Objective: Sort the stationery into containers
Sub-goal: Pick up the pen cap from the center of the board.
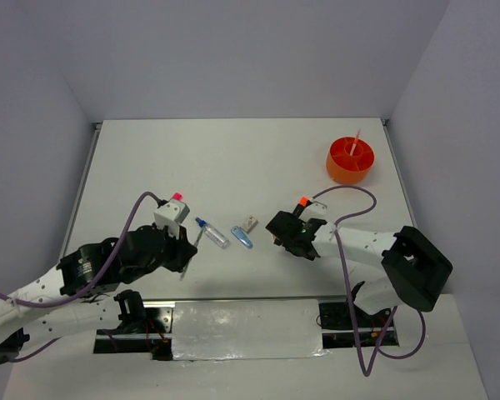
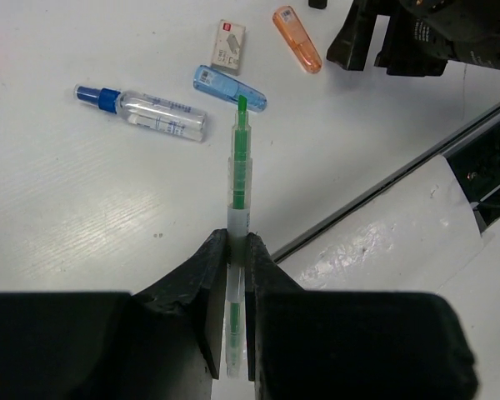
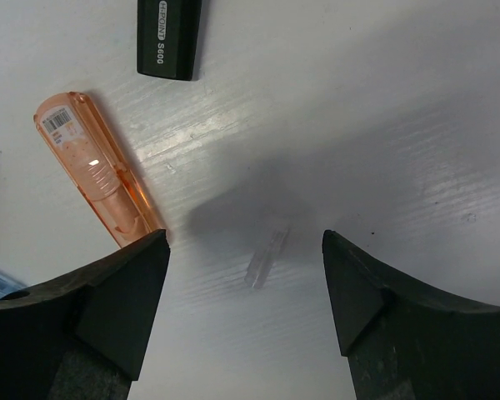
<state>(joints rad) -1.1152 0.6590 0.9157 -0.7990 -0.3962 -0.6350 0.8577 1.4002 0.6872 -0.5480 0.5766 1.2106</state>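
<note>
My left gripper (image 2: 236, 242) is shut on a thin green pen with a clear barrel (image 2: 240, 167), tip pointing away; it also shows in the top view (image 1: 186, 254). Beyond the tip lie a blue clip (image 2: 229, 87), a blue-capped clear tube (image 2: 142, 112), a small whitish block (image 2: 228, 44) and a peach piece (image 2: 297, 38). My right gripper (image 3: 246, 237) is open low over the table, with a small clear cap (image 3: 264, 257) between its fingers, the peach piece (image 3: 96, 171) by its left finger and a black highlighter (image 3: 168, 37) ahead. The orange tub (image 1: 350, 160) stands far right with a thin pen in it.
A pink cap (image 1: 177, 197) shows behind the left wrist and an orange cap (image 1: 303, 201) behind the right wrist. A shiny sheet (image 1: 242, 325) covers the near table edge between the arm bases. The right arm (image 2: 408, 33) is close to the peach piece. Walls enclose the table.
</note>
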